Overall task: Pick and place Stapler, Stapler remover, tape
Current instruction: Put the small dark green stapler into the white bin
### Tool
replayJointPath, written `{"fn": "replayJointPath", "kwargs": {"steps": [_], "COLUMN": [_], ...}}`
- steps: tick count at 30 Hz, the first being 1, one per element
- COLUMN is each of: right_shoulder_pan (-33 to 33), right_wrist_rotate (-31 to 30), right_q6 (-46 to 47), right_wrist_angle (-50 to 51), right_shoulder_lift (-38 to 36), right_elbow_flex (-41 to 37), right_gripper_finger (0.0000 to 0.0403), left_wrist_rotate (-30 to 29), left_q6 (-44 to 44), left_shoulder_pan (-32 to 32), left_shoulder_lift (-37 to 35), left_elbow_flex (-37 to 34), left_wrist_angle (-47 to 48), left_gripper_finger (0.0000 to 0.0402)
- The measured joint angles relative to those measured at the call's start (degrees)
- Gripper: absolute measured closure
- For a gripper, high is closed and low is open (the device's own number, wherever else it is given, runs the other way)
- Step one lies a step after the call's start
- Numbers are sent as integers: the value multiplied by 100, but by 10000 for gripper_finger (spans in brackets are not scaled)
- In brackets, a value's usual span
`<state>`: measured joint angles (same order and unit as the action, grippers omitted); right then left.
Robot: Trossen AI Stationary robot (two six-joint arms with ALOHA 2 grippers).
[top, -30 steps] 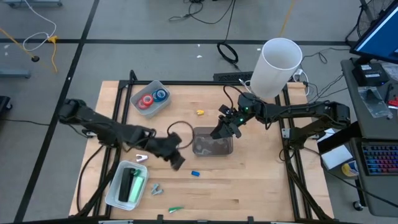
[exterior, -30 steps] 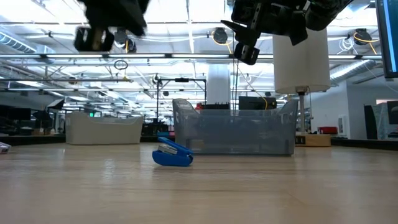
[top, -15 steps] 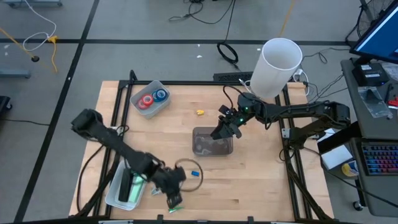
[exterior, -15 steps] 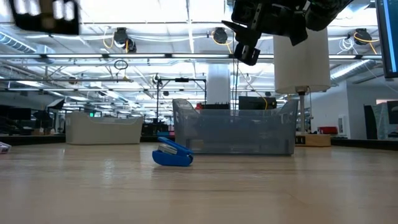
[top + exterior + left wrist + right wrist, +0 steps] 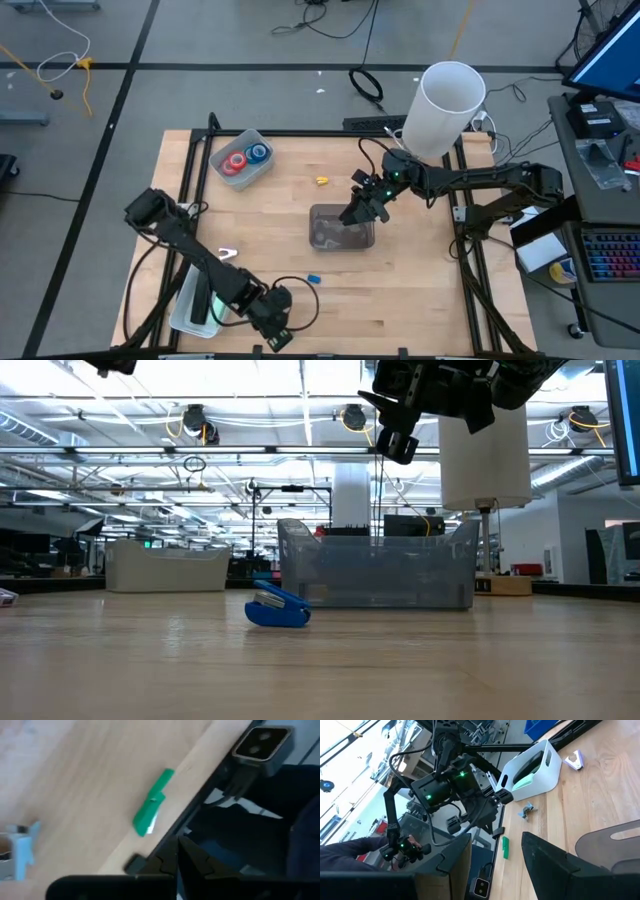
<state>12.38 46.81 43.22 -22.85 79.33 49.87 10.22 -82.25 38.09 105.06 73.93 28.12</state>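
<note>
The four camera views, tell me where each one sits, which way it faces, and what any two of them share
High view: overhead, facing straight down on the table; both arms show, left gripper at the near edge, right gripper over the clear bin.
Low view: table height, facing level across; right gripper above the bin.
Left wrist view: on the left arm, past its shut fingers at a green item.
Right wrist view: on the right arm, facing the left arm.
Shared: both wrist views show the green item.

No readable text, label, brand, number or sign anywhere: none on the worktop, on the bins, or in the room behind.
</note>
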Motion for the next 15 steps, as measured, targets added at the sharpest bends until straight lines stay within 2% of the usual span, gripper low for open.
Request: {"fn": "replayJointPath", "kwargs": {"steps": [7, 15], "right_shoulder_pan": [0, 0], "right_wrist_rotate": [0, 0], "right_q6": [-87, -109], "right_wrist_angle": [2, 2], "right_shoulder_lift": [0, 0], "right_elbow_flex": [0, 0], "right_gripper_finger": [236, 236], "left_wrist_rotate": [-124, -177], "left_q6": [-212, -149], "left_shoulder_pan": [27, 27], "left_shoulder_lift": [0, 0], "left_elbow_flex": [0, 0], "left_wrist_angle": [-361, -429], "left_gripper_finger": [366, 268]}}
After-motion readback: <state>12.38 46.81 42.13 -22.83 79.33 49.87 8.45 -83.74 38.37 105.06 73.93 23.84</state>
